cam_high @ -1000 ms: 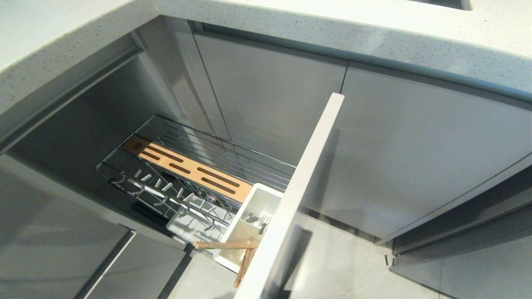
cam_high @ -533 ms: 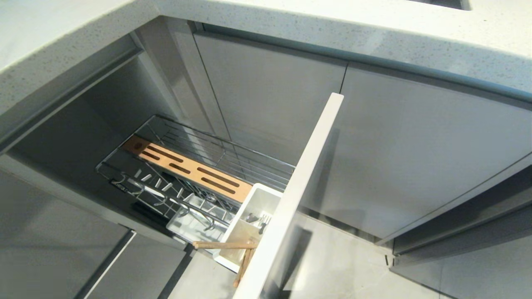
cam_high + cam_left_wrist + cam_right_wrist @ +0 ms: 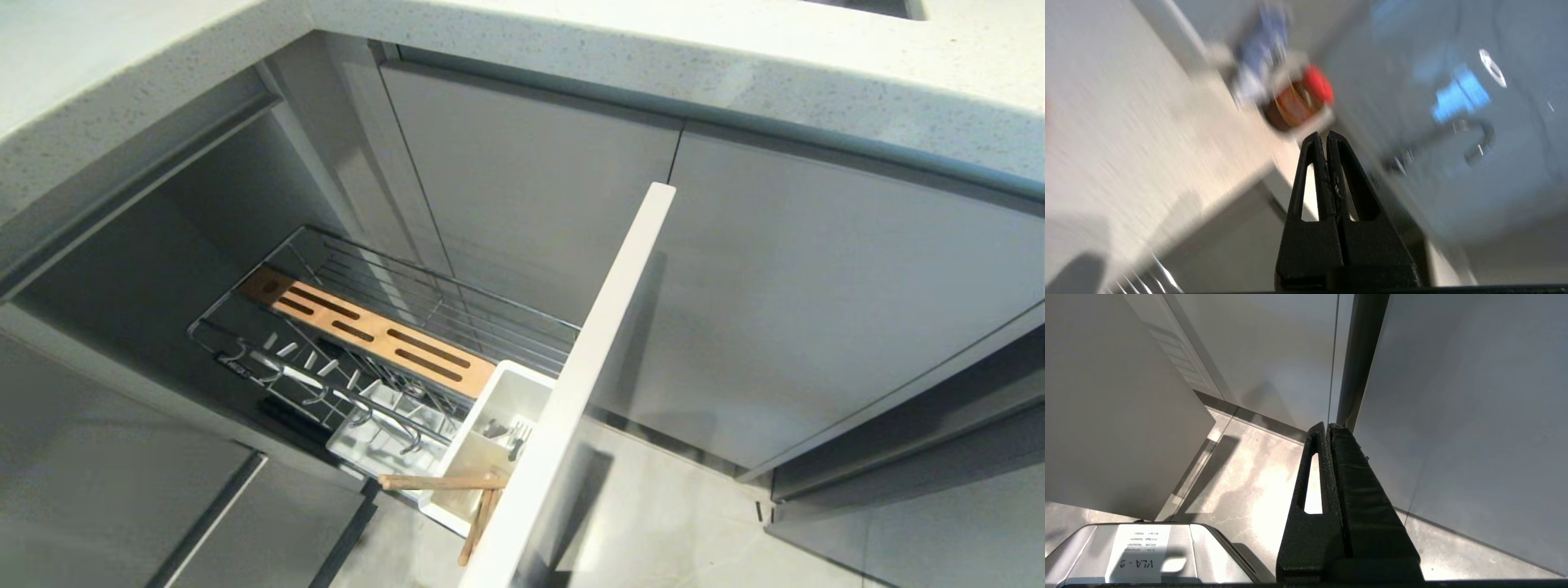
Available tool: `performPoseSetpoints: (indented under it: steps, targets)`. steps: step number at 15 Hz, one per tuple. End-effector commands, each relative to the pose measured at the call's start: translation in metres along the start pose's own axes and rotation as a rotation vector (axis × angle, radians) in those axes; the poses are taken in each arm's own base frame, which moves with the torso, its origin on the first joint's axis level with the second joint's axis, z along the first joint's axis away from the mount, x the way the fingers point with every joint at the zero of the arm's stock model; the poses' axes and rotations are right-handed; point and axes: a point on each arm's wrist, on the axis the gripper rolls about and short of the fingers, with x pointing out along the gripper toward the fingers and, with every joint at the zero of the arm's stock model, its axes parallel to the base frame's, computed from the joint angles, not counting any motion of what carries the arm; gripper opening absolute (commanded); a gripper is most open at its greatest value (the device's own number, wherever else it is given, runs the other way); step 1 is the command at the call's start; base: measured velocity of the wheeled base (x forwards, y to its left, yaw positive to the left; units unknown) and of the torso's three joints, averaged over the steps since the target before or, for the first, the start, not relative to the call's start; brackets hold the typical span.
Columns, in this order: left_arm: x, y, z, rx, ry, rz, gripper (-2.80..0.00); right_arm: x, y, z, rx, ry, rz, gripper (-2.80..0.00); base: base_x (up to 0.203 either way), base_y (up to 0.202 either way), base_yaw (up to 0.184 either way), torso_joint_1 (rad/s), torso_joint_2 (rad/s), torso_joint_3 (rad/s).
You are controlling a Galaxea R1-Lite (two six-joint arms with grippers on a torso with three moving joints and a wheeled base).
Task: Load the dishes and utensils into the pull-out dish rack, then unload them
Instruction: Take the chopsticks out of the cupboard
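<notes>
The pull-out dish rack [image 3: 392, 343] stands pulled out from under the speckled countertop [image 3: 571, 49], on the left side of the head view. It is a shiny wire basket, and a wooden strip [image 3: 367, 331] with long slots lies along its middle. Toward the near end of the rack sits a white tray [image 3: 384, 441]. Just to the right of the tray is the white cutlery caddy [image 3: 498, 433], and a grey metal spoon [image 3: 498, 429] pokes up inside it. The chopsticks [image 3: 457, 490] are at the near end of the caddy; one lies flat across the caddy's rim and sticks out over the tray, and the other leans down toward the floor. Right beside the caddy is the rack's tall pale front panel [image 3: 596, 359], seen edge-on. Further right are flat grey cabinet doors [image 3: 816, 286]. No bowl or plate shows in any view. Neither arm shows in the head view. The left gripper [image 3: 1327, 136] has its two black fingers pressed together with nothing between them, and everything behind it is blurry, though a jar with a red lid and a curved tap can be made out. The right gripper [image 3: 1327, 428] also has its fingers pressed together and holds nothing, and it points down at the pale floor [image 3: 1257, 477] next to grey cabinet doors.
</notes>
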Motion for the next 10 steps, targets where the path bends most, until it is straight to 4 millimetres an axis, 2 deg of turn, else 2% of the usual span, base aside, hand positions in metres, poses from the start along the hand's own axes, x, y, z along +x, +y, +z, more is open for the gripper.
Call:
performPoseSetpoints:
  steps: [1,3,6,10]
  targets:
    - [0.017,-0.007,-0.045,-0.019,0.197,-0.001,-2.8,0.0,0.0,0.0,0.0,0.002,0.001,-2.8,0.0,0.0,0.0,0.0,0.0,0.0]
    - [0.029,-0.006,-0.091,0.062,0.316,0.07,-2.8,0.0,0.0,0.0,0.0,0.002,0.001,-2.8,0.0,0.0,0.0,0.0,0.0,0.0]
    - [0.025,-0.001,-0.141,0.209,0.556,0.107,-2.8,0.0,0.0,0.0,0.0,0.002,0.001,-2.8,0.0,0.0,0.0,0.0,0.0,0.0]
    - [0.019,0.014,-0.177,0.402,0.841,0.172,-2.8,0.0,0.0,0.0,0.0,0.002,0.001,-2.8,0.0,0.0,0.0,0.0,0.0,0.0]
